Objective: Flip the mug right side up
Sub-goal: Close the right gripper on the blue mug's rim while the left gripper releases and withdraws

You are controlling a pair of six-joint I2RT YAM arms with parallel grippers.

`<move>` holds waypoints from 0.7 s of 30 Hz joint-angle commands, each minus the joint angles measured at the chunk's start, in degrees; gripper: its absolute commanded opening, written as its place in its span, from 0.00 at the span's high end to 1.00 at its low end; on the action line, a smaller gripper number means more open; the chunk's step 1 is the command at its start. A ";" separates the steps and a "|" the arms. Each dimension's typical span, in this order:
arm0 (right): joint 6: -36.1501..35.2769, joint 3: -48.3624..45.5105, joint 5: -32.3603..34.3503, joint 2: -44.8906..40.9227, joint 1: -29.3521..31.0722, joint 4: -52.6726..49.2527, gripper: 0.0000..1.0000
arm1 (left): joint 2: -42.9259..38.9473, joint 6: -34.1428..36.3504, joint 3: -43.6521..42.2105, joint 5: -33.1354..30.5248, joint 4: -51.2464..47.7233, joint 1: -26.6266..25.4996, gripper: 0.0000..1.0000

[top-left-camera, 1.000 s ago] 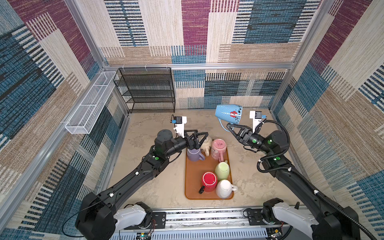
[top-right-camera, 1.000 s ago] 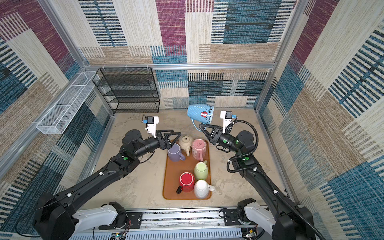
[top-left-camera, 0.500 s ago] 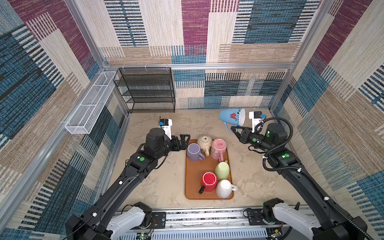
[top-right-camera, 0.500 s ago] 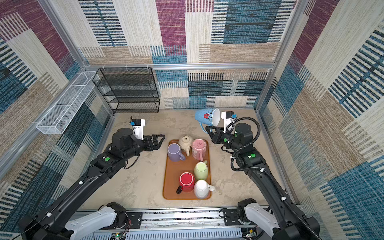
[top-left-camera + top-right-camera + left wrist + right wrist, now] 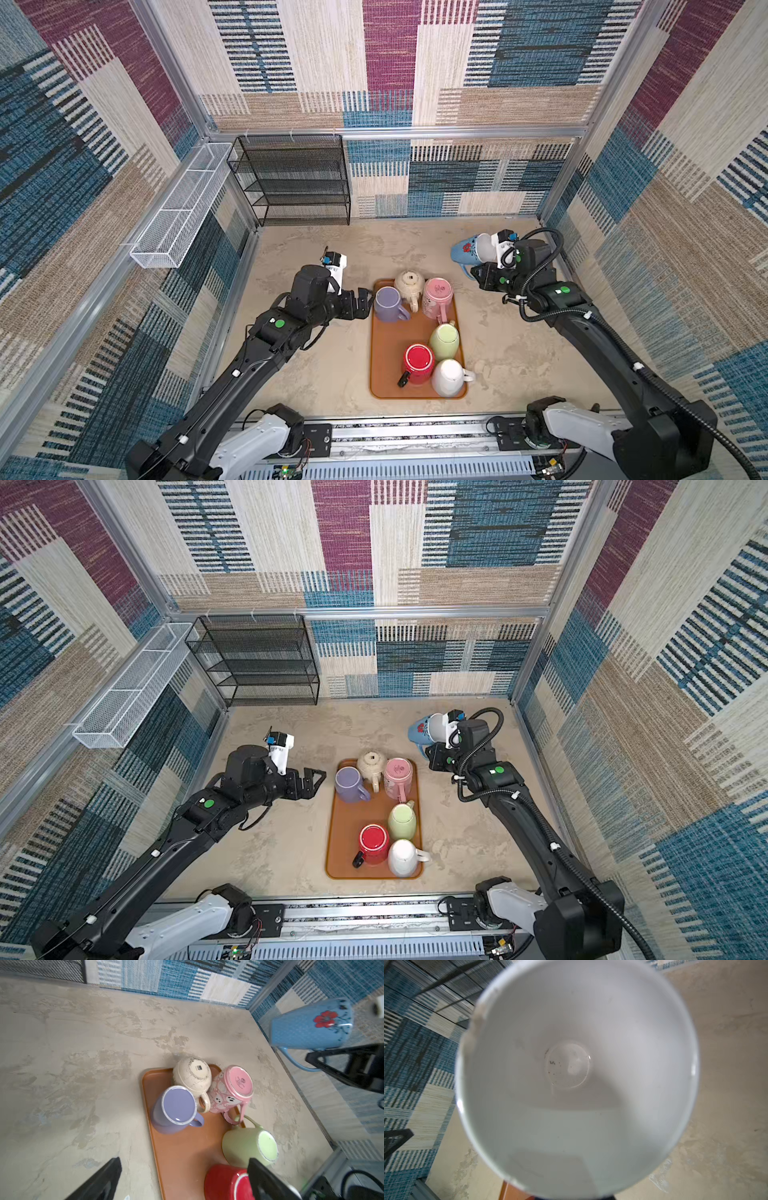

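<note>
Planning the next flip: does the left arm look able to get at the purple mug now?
Probably yes: the open left end effector is held well above and to the left of the purple mug on the tray, with nothing between them.

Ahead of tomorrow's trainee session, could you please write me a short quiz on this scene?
1. True or false: the left gripper is shut on a mug.
2. What does the right gripper hold? A) nothing B) blue mug C) a spoon
3. How many mugs are on the tray?
Key: 1 false, it is open and empty; 2 B; 3 six.
</note>
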 commanded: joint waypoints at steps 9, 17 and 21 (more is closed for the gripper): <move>-5.41 8.43 9.83 10.19 -3.28 -10.44 1.00 | -3.24 9.39 -0.85 4.98 -6.41 -0.06 0.01; -8.22 13.26 15.48 17.66 -6.26 -13.57 1.00 | -2.36 10.55 -2.35 3.80 -6.62 0.02 0.00; -8.65 15.16 17.88 22.93 -7.25 -14.02 1.00 | -1.13 10.45 -2.74 2.94 -6.83 -0.29 0.00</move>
